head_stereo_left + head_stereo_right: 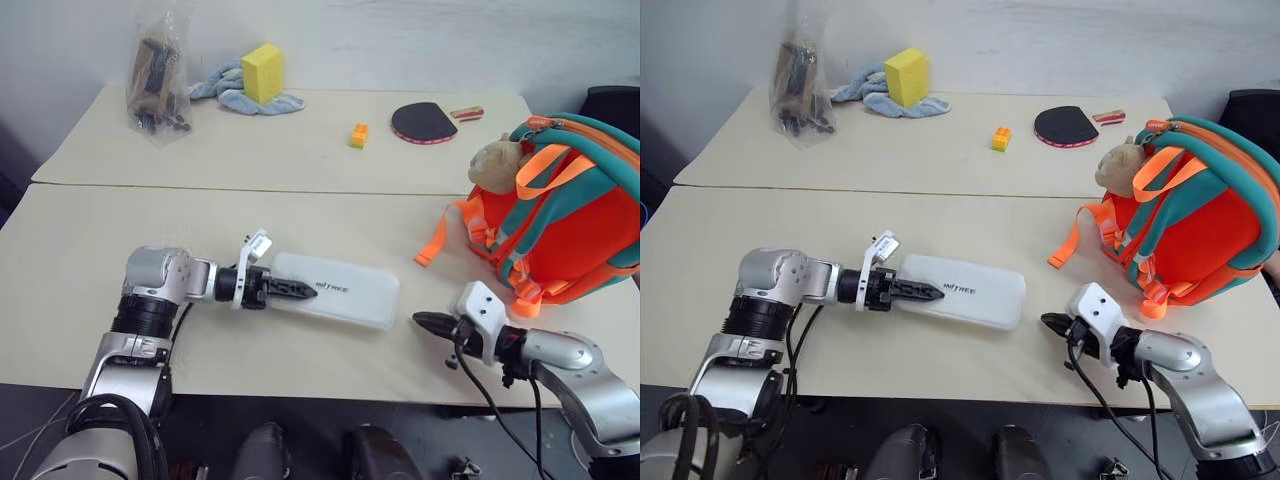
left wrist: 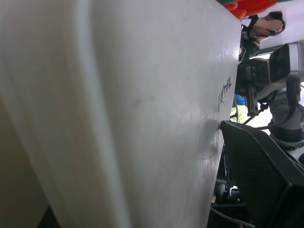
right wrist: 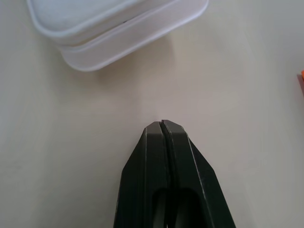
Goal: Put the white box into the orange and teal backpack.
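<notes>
The white box (image 1: 345, 292) lies flat near the front of the near table, its dark lettering facing up. My left gripper (image 1: 295, 291) reaches in from the left and grips the box's left end, with one black finger (image 1: 290, 290) lying across its top. In the left wrist view the box (image 2: 142, 104) sits right against the camera. The orange and teal backpack (image 1: 575, 215) stands at the right with a tan plush toy (image 1: 492, 163) on it. My right gripper (image 1: 425, 322) is shut and empty, pointing at the box's right end (image 3: 118, 23) from a short gap.
On the far table are a yellow sponge block (image 1: 262, 72) on a blue cloth (image 1: 235, 92), a clear plastic bag (image 1: 158, 75), a small orange block (image 1: 358, 135) and a black paddle (image 1: 423, 122). An orange strap (image 1: 432, 245) trails from the backpack. A person (image 2: 263, 28) stands beyond the table.
</notes>
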